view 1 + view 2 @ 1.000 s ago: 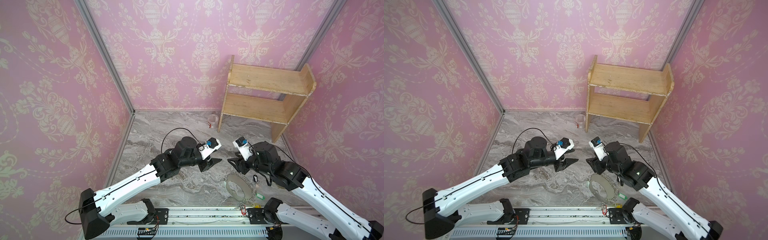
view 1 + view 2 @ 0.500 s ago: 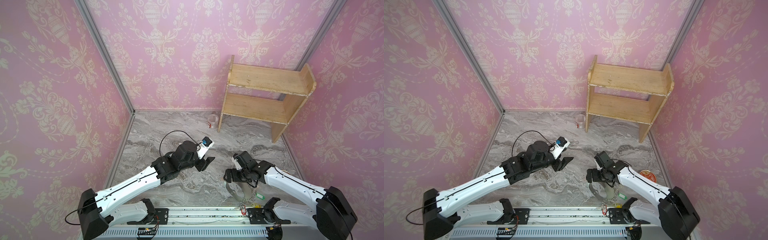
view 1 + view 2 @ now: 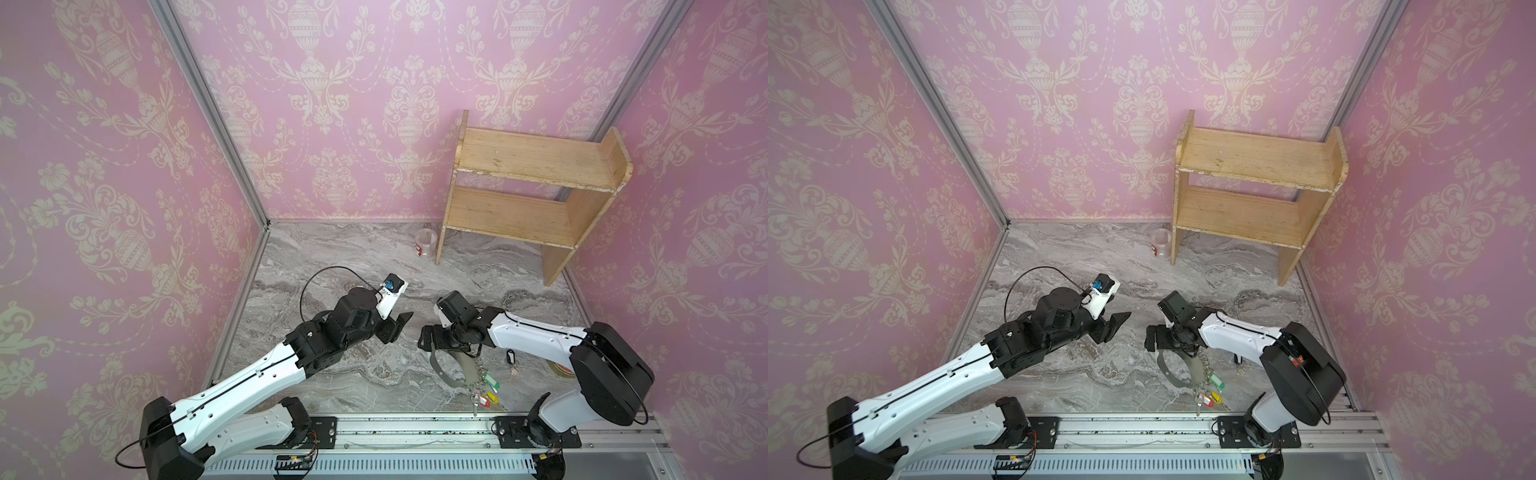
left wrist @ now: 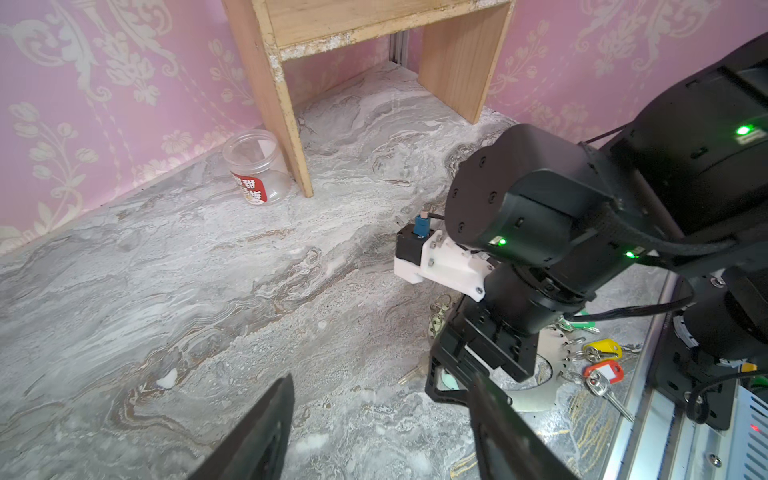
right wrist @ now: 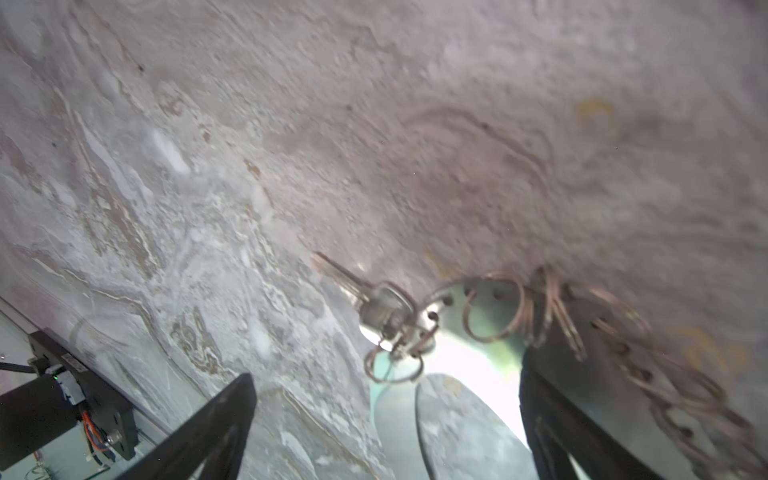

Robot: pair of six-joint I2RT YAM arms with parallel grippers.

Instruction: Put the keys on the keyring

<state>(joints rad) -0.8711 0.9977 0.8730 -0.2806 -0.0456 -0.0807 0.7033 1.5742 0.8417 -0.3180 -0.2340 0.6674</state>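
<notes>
Your left gripper (image 3: pixel 395 328) is hovering at the centre of both top views, jaws spread and holding nothing. Your right gripper (image 3: pixel 428 338) is facing it from the right, jaws spread wide over the table (image 3: pixel 353 257), pinching nothing. Just below it the keyring (image 3: pixel 465 370) is lying with its grey strap and chain. The keys (image 3: pixel 485 392), tagged green, red and yellow, are lying at lower right. A clear jar (image 4: pixel 255 166) is standing beside the wooden shelf (image 3: pixel 532 199), its red label showing white Chinese characters I cannot read.
</notes>
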